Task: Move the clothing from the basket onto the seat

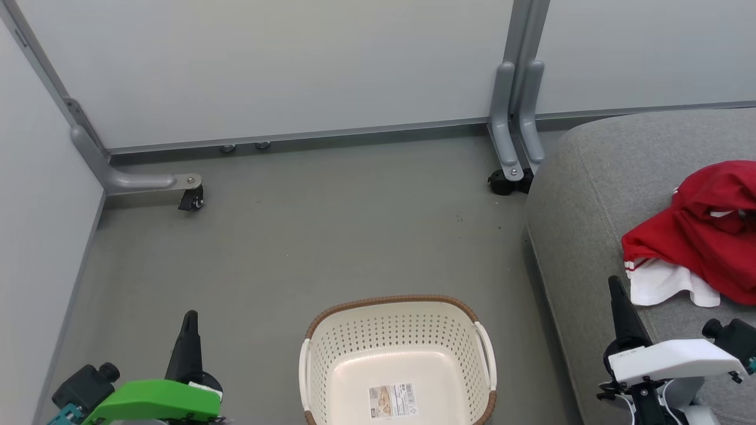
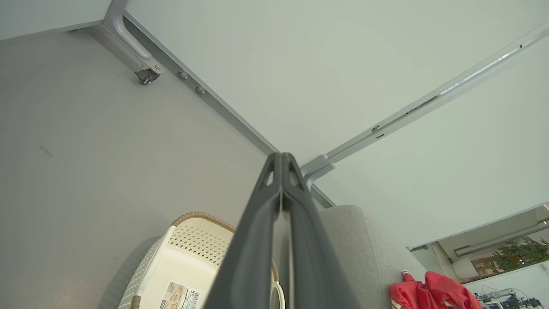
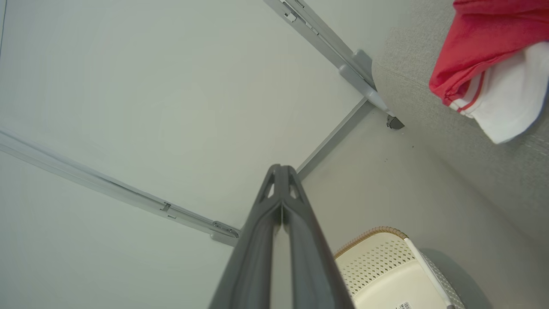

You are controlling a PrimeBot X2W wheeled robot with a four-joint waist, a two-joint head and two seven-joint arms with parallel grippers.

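Clothing on the seat, apart from the basket.

Jaws pressed together, red clothing on grey seat, basket on floor

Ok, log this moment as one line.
basket: on floor, nothing seen inside | clothing: on seat | left gripper: shut, empty | right gripper: shut, empty
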